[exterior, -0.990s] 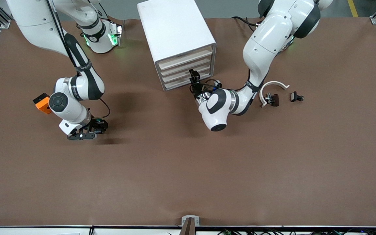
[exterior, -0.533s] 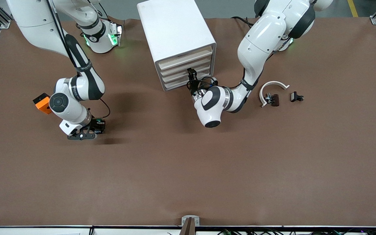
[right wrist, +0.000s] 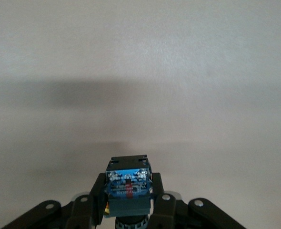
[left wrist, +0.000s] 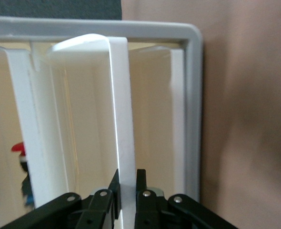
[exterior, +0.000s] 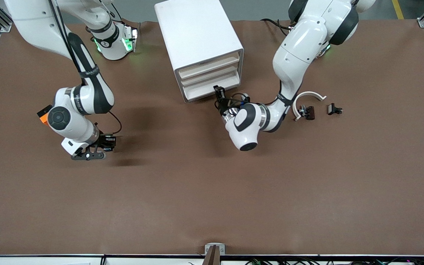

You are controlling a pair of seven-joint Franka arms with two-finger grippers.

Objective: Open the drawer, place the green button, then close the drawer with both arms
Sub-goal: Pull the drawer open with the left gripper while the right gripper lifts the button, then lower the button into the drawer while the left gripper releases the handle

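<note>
The right gripper (exterior: pixel 93 150) is seen nearest the front camera, raised over bare brown table (exterior: pixel 212 198) toward the right arm's end from the cabinet (exterior: pixel 199 48). The button (right wrist: pixel 127 186) is clamped between its fingers (right wrist: pixel 94 200), with the bluish base turned toward the wrist camera and the black body below it; the green cap cannot be seen. The orange block (exterior: pixel 43 117) lies on the table beside the right arm's wrist, mostly hidden by it.

Farther from the camera, the left gripper (exterior: pixel 218 92) is placed at the front of the cabinet, at its lowest level. In the left wrist view its fingers (left wrist: pixel 113 191) are closed narrowly on a thin white upright edge, the front of the drawer (left wrist: pixel 123 124). In the front view the drawer (exterior: pixel 212 89) appears drawn slightly out of the cabinet; how far cannot be told.

Toward the left arm's end from the cabinet, a white curved piece (exterior: pixel 307 99) lies on the table, with a small dark part (exterior: pixel 307 111) inside its arc and another small black part (exterior: pixel 333 109) just beside it.

The cabinet itself stands farthest from the camera, between the two arm bases, with two cream drawer fronts shown above the gripped one.
</note>
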